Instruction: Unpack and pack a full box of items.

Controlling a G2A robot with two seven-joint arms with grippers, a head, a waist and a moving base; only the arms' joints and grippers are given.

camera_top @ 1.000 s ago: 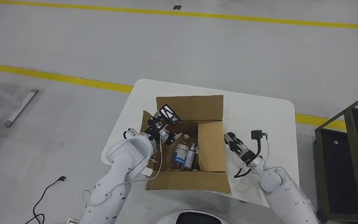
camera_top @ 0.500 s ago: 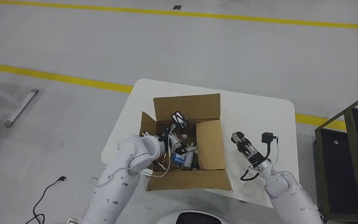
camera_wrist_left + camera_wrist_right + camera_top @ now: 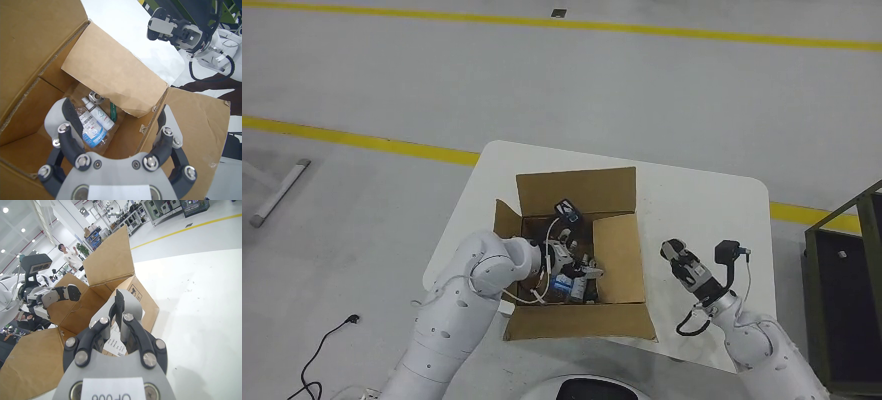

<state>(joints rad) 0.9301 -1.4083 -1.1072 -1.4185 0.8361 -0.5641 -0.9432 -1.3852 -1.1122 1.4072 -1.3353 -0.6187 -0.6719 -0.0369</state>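
Two grippers are at an open brown cardboard box that stands near the middle of a white round-cornered table. From above, the box's flaps at 12 and 6 o'clock are folded outward, while the flap at 3 o'clock leans in over the opening.

The left gripper hangs inside the mouth of the box, its two black-padded fingers spread wide and nothing caught between them. Below it, on the box floor, lie the goods. A clear plastic bottle with a blue-and-white label lies side by side with a slim white spray bottle, the two touching along their length. A round grey metal flange sits just past the spray head. A green-handled tool lies on the other side of the white bottle, one end tucked under the leaning flap. One finger pad stands in front of the clear bottle's shoulder; whether it touches the plastic cannot be told.

The right gripper is outside the box at 3 o'clock, above bare tabletop and apart from the cardboard. Its fingers are pressed together tip to tip and grip nothing. It points toward the box's outer wall, where a printed handling mark and a white paper label show.
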